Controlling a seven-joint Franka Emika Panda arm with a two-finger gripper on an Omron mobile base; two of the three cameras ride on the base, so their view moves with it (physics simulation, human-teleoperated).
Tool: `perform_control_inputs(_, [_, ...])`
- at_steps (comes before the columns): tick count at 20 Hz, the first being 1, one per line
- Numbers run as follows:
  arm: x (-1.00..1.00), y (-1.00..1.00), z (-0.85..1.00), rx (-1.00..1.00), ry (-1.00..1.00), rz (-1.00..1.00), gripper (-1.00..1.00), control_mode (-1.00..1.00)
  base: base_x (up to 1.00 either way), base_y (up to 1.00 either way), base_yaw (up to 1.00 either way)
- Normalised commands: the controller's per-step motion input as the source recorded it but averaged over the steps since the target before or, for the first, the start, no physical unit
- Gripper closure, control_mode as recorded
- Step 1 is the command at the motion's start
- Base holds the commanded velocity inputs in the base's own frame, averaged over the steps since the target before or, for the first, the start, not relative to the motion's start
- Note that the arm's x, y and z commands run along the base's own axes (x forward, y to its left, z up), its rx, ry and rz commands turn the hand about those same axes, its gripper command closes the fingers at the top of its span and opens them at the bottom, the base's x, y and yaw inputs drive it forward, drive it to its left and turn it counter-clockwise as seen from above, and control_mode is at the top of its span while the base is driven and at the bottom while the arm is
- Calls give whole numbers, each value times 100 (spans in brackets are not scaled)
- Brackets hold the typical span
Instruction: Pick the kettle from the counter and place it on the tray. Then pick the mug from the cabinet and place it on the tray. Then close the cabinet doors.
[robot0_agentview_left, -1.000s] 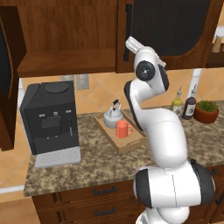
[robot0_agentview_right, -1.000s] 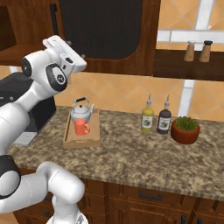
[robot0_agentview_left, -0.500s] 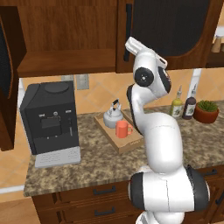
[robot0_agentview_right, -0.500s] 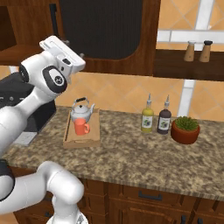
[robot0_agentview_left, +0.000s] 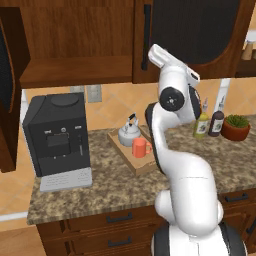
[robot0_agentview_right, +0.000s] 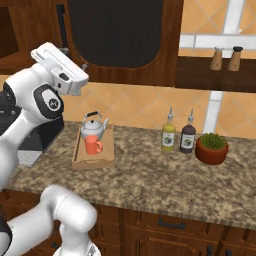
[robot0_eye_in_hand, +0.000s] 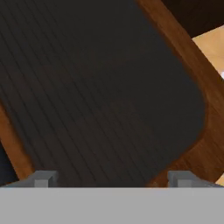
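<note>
Kettle (robot0_agentview_left: 128, 134) and mug (robot0_agentview_left: 139, 147) sitting together on tray (robot0_agentview_left: 131, 159) on counter (robot0_agentview_left: 115, 185), mug in front. Gripper (robot0_eye_in_hand: 112, 179) spread wide, holding nothing, facing dark glass of right door (robot0_eye_in_hand: 100, 87). Left door (robot0_agentview_left: 10, 95) swung open.

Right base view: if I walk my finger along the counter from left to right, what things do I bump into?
Tray with the mug on it → yellow-green bottle → dark brown bottle → plant pot.
</note>
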Motion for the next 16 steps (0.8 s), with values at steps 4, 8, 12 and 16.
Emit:
perform_control_inputs(4, [-95, 9, 2, -11, 1, 0, -100, -100, 0, 0, 0])
perform_control_inputs(8, [-79, 25, 0, -12, 8, 8, -100, -100, 0, 0, 0])
perform_control_inputs(12, [-70, 39, 0, -46, 15, 5, -100, -100, 0, 0, 0])
perform_control_inputs(16, [-62, 41, 0, -62, 19, 2, -100, -100, 0, 0, 0])
